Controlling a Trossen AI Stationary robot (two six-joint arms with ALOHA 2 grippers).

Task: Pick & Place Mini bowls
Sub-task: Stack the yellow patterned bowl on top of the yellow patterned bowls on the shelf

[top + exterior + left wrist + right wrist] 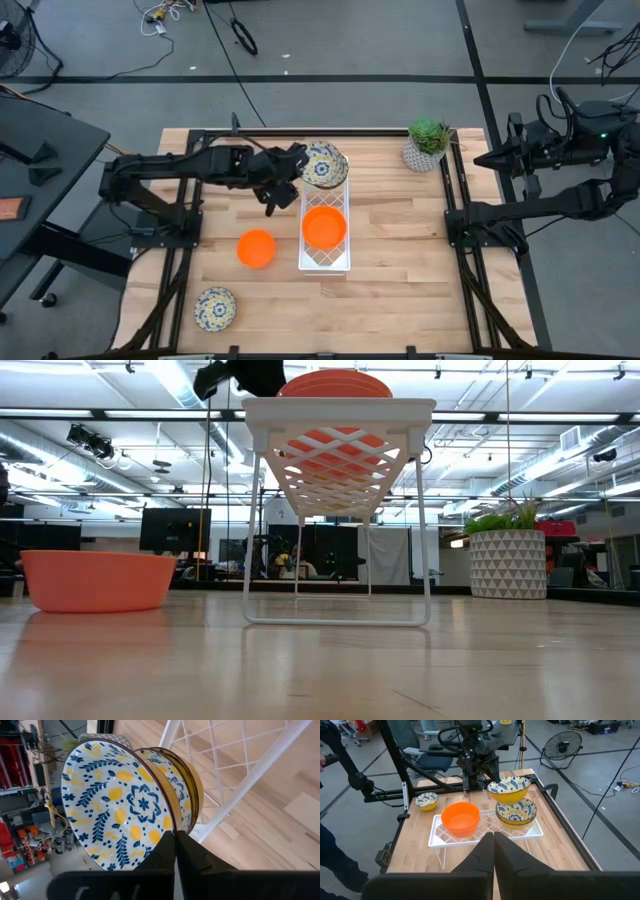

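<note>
**Floral bowl coming down onto the rack stack**

High view: the left gripper (290, 170) sits at the far end of the white rack (325, 262), clamped on the rim of a floral bowl (324, 164) held over that end. Orange bowls (324, 228) are stacked in the rack's near half, one loose orange bowl (256, 248) sits beside the rack, and a second floral bowl (215, 308) waits near the front edge. The right arm is parked off the table's right side.

Low view: the rack stands on thin legs, orange stack on top, the loose bowl on the table.

Left wrist view: fingers (165, 851) pinched tight on the bowl's rim, another floral bowl right behind it.

Right wrist view: the right gripper (493, 842) is closed, holding nothing. The carried bowl hovers just above one already in the rack.

Placing step, I'd say. Next up: lower it level into the seated bowl, then release.
</note>
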